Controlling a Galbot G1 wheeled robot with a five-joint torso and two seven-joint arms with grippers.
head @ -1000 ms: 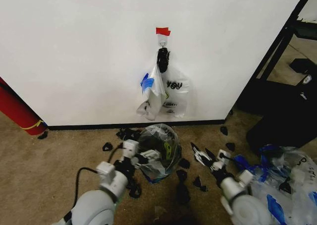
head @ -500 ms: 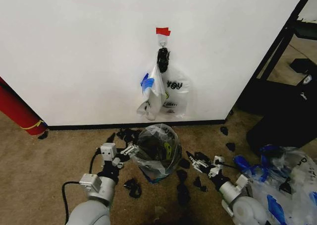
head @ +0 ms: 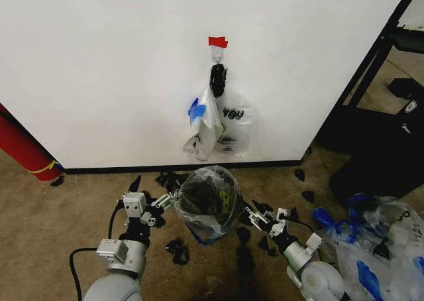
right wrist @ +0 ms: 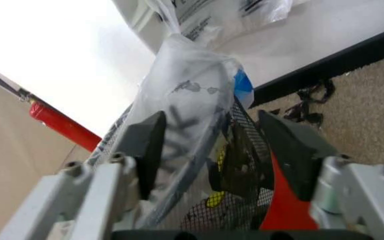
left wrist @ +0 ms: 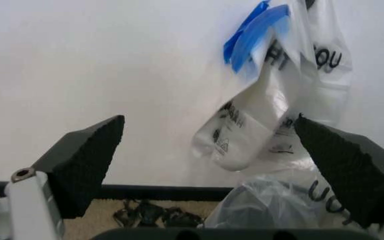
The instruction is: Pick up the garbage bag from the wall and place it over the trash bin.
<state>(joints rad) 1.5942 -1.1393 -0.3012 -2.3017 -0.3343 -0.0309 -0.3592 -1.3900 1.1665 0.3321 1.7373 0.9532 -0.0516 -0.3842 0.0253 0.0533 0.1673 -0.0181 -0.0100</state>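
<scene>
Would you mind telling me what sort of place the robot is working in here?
Probably an indoor test room: a plain white wall, worn tan carpet, and a heap of clear-and-blue plastic bags on the floor.

Both arms low and reaching forward, forearms angled inward toward each other. Left gripper (head: 158, 202) out ahead of its wrist, its 2 dark fingers (left wrist: 85, 160) spread wide apart. Right gripper (head: 255, 215) likewise extended forward and inward, its 2 fingers (right wrist: 146, 142) parted. A black cable looping from the left forearm down beside the wrist
</scene>
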